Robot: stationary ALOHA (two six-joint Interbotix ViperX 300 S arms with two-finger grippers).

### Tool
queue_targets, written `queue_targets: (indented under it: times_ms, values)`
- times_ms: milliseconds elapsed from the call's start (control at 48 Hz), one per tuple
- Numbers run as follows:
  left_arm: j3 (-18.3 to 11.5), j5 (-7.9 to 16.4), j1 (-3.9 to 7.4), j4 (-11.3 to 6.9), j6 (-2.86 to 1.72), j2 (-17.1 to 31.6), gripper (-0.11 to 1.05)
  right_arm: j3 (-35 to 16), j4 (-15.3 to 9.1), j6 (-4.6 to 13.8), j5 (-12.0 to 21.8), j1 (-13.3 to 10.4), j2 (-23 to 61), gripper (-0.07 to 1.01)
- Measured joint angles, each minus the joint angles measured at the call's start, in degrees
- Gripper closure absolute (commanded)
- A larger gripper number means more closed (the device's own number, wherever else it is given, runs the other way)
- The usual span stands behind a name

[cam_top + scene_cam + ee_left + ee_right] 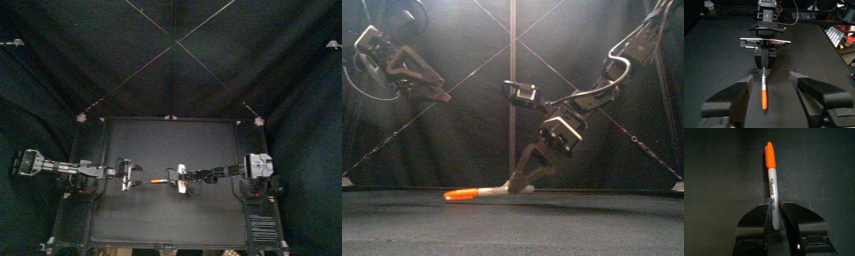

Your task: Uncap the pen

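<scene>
A marker pen [158, 180] with an orange cap and a pale barrel lies near the table's middle, cap pointing left. My right gripper [178, 180] is shut on the barrel's end [771, 190]. In the front view the pen [482, 191] slopes down from the right gripper [520, 183], its orange cap low at the table surface. My left gripper [436, 92] hangs raised at the left, open, holding nothing. In the left wrist view the pen [763, 90] lies between and beyond the open left gripper [771, 77], with the right gripper [765, 62] behind it.
The black table [167, 215] surrounds the pen, with black curtains behind it. No other loose object shows on the table.
</scene>
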Motion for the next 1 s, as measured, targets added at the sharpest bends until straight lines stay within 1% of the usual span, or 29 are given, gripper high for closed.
queue_targets:
  times_ms: [21,42,62,104,208,292,333,375,396,438,458,521,542,583,604,688,729,812,833,875,917,938,958,1000]
  values:
    - [-0.35,0.26,0.0,0.0,0.0,0.79,-0.09,0.09,-0.09,0.0,0.18,-0.09,-0.7,0.36]
    - [-0.79,0.62,0.09,0.0,0.18,1.85,-0.09,0.09,-0.18,0.0,0.26,-0.18,-1.05,0.36]
    - [-1.23,0.79,0.18,0.09,0.0,2.9,-0.08,0.18,-0.18,0.0,0.35,-0.35,-1.58,0.36]
    - [-1.93,1.23,0.44,0.09,0.09,4.39,-0.08,0.26,-0.18,0.18,0.62,-0.53,-2.46,0.36]
    - [-3.16,1.76,0.97,0.09,0.0,7.29,-0.08,1.05,-0.26,0.09,0.7,-0.7,-3.52,0.36]
    - [-4.04,2.29,1.05,0.0,0.0,9.49,-0.08,1.67,-0.26,0.0,0.62,-0.62,-4.48,0.36]
    - [-4.66,2.55,1.05,0.09,0.09,10.81,-0.08,1.85,-0.18,0.0,0.7,-0.7,-4.66,0.36]
    - [-5.19,2.55,1.23,0.09,0.09,11.87,-0.08,1.93,-0.18,0.0,0.62,-0.7,-4.83,0.36]
    - [-5.54,2.55,1.23,0.09,0.0,12.3,-0.08,1.93,-0.18,0.0,0.7,-0.7,-4.92,0.36]
    - [-6.24,2.55,1.49,0.09,0.09,13.62,-0.07,1.93,-0.18,0.0,0.62,-0.7,-4.92,0.36]
    - [-6.42,2.64,1.49,0.09,0.0,14.06,-0.07,1.93,-0.18,0.0,0.62,-0.7,-4.92,0.36]
    - [-7.47,2.64,2.02,0.09,0.18,15.56,-0.06,1.93,-0.26,0.0,0.62,-0.7,-4.92,0.36]
    - [-7.82,2.64,2.2,0.09,-0.09,16.0,-0.05,1.93,-0.18,0.0,0.62,-0.7,-4.92,0.36]
    - [-8.35,2.64,2.37,0.0,0.0,16.79,-0.04,1.93,-0.26,0.0,0.62,-0.7,-4.92,0.36]
    - [-8.53,2.64,2.46,0.09,-0.09,17.05,-0.03,1.93,-0.26,0.0,0.62,-0.7,-4.92,0.36]
    - [-9.14,3.25,2.64,0.0,-0.09,18.11,0.02,1.93,-0.26,0.0,0.53,-0.7,-4.92,0.36]
    - [-9.32,3.87,2.72,0.0,0.09,18.46,0.05,1.93,-0.26,0.0,0.53,-0.7,-4.92,0.36]
    - [-9.58,4.48,2.99,0.09,0.09,18.72,0.12,1.93,-0.18,-0.09,0.53,-0.62,-4.92,0.36]
    - [-9.67,4.57,3.08,0.09,0.0,18.81,0.15,1.93,-0.26,0.0,0.53,-0.7,-5.01,0.36]
    - [-9.76,4.66,3.25,0.0,0.09,18.72,0.18,1.93,-0.18,0.0,0.53,-0.7,-4.92,0.36]
    - [-9.67,4.66,3.34,0.09,-0.09,18.81,0.22,1.93,-0.26,0.0,0.53,-0.7,-4.92,0.36]
    - [-9.76,4.75,3.43,0.0,0.18,18.81,0.25,1.93,-0.26,0.0,0.53,-0.7,-4.92,0.36]
    - [-9.76,4.75,3.52,0.09,0.18,18.81,0.26,1.93,-0.26,0.0,0.53,-0.7,-5.01,0.36]
    - [-9.76,4.75,3.52,0.0,0.0,18.81,0.3,1.93,-0.26,0.18,0.53,-0.7,-4.92,0.36]
